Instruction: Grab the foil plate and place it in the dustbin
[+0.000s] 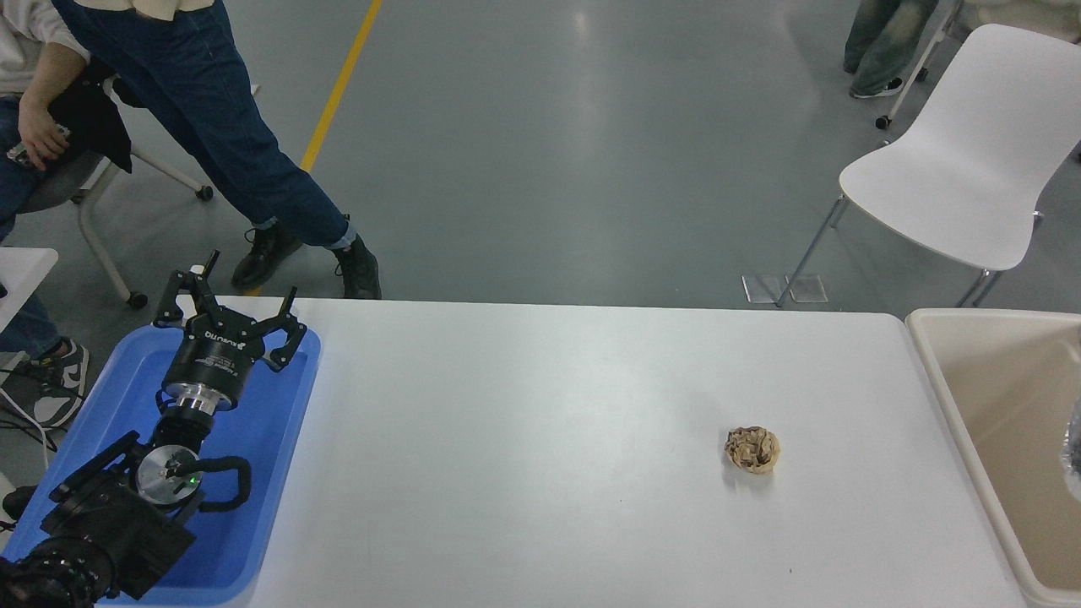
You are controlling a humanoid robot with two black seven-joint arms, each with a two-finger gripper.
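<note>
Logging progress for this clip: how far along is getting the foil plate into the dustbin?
Nearly finished. Only a sliver of the foil plate shows at the right edge, inside the dustbin's outline; whether it has been released cannot be told, since the right arm is out of view. The left gripper sits parked over the blue tray. A brown paper ball lies on the table.

The dustbin (963,397) stands at the right end of the table (549,439), its near and right parts cut off by the picture's edges. It is a large cream plastic bin with a thick rounded rim and smooth beige inner walls, open at the top. Only a small silvery, crinkled sliver of the foil plate (1074,439) shows at the picture's right edge, inside the bin's outline. Its pose cannot be made out from so little.
</note>
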